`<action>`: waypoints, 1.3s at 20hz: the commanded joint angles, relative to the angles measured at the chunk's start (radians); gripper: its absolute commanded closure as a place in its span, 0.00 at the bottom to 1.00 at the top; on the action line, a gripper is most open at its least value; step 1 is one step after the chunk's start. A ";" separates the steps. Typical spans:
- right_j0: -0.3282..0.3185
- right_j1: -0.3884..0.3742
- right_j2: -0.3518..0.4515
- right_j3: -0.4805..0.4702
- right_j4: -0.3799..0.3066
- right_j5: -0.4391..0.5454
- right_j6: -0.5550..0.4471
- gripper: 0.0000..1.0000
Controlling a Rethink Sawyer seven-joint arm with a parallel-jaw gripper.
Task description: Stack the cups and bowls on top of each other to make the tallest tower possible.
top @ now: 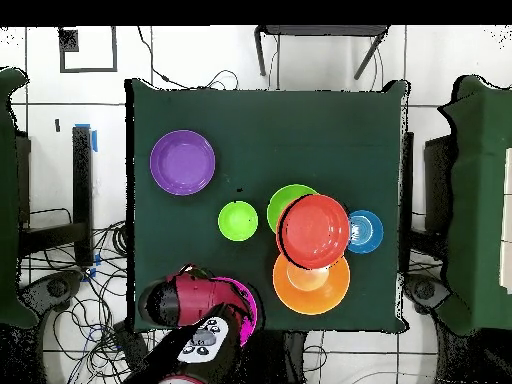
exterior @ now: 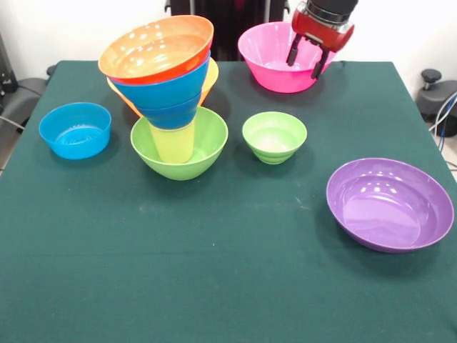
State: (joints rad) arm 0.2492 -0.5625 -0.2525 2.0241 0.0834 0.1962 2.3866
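Note:
The tower stands at the back left: a large lime-green bowl [exterior: 203,146] holds the pale yellow tumbler [exterior: 173,145]. On the tumbler sit nested blue bowls [exterior: 171,93] and a red-orange bowl [exterior: 156,46], which tilt. From overhead the red-orange bowl [top: 314,228] hides most of it. My gripper [exterior: 305,61] is open, with its fingers hanging over the right rim of the pink bowl [exterior: 268,61] at the back. It holds nothing. In the overhead view my arm's red housing [top: 190,298] covers most of the pink bowl [top: 247,308].
An orange bowl [exterior: 209,80] lies behind the tower, below it in the overhead view [top: 312,285]. A small lime bowl [exterior: 274,136] sits mid-table, a purple bowl [exterior: 389,204] at the front right, and a low light-blue bowl [exterior: 75,130] at the left.

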 commanded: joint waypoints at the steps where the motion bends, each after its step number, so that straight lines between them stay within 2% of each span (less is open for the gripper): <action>1: 0.011 0.020 0.070 0.030 0.071 -0.026 0.201 0.00; 7: 0.013 0.103 0.114 0.031 0.110 -0.130 0.226 0.00; 12: 0.042 0.123 0.101 0.029 0.147 -0.128 0.230 0.00; 19: 0.037 0.155 0.120 0.031 0.175 -0.155 0.215 0.00; 26: 0.070 0.151 0.107 0.039 0.207 -0.143 0.222 0.00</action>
State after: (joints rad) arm 0.2911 -0.4338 -0.2474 2.0467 0.2273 0.1068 2.3866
